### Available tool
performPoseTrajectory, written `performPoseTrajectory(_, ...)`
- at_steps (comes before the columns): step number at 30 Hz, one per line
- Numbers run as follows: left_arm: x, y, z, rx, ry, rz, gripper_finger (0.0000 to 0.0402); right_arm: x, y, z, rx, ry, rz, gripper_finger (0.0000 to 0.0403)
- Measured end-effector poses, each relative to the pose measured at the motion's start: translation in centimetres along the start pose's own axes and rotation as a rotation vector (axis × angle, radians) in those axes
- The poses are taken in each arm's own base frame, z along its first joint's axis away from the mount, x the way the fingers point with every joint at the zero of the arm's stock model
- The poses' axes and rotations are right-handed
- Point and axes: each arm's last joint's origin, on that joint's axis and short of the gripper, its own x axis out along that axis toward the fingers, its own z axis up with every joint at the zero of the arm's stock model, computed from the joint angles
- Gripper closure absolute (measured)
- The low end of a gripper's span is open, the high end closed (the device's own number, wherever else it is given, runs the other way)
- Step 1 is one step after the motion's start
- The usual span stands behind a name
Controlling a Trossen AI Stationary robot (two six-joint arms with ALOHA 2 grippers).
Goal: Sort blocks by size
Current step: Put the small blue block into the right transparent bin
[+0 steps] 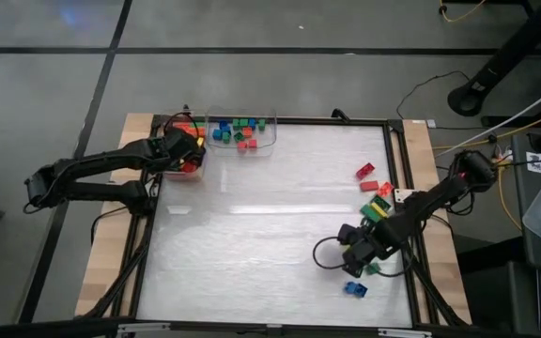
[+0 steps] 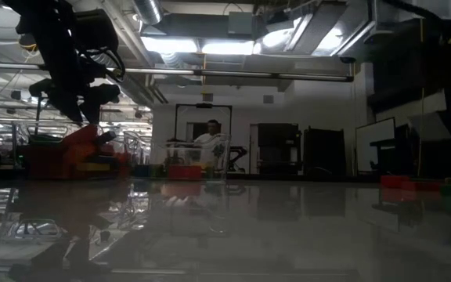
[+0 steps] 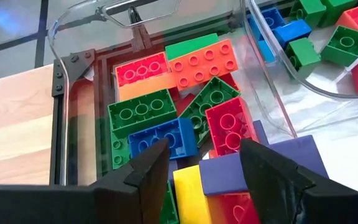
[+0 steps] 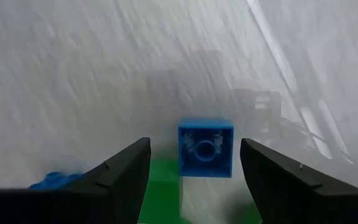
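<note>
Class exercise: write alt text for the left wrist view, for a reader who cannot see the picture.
The left gripper hangs open over a clear bin packed with long rectangular bricks in red, orange, green, blue, yellow and purple. Beside it, a second clear bin holds short square bricks in green, blue and red.

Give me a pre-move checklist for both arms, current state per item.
1. Right gripper open: ok.
2. Small blue block lined up between its fingers: ok.
3. That block not yet gripped: ok.
4. Left gripper over the bin of long blocks: ok.
5. Left gripper empty: ok, fingers apart, nothing between them.
6. Small-block bin unobstructed: ok.
</note>
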Motion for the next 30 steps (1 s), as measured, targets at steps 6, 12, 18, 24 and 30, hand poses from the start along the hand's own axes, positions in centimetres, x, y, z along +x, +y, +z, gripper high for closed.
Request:
performPoseTrajectory(6, 0.0, 0.0, 0.0, 0.0, 0.0, 0.0, 0.0219, 1.9, 0.2, 0.0, -0.007, 0.031, -0.073, 0.0155)
performPoseTrajectory(12, 0.0, 0.0, 0.0, 0.0, 0.0, 0.0, 0.0219, 3.2, 0.4, -0.1, -0.011, 0.056, -0.11, 0.0166)
performPoseTrajectory(18, 0.0, 0.0, 0.0, -0.001, -0.001, -0.001, 0.0219, 3.2, 0.6, 0.1, -0.055, 0.023, -0.091, 0.025)
performPoseTrajectory(24, 0.0, 0.0, 0.0, -0.003, 0.0, -0.006, 0.0219, 3.3, 1.1, 2.5, -0.12, -0.249, -0.08, 0.0271)
performPoseTrajectory(30, 0.0, -0.3, 0.2, -0.019, 0.007, -0.051, 0.0219, 2.5, 0.7, 8.2, -0.157, -0.61, -0.079, 0.0269)
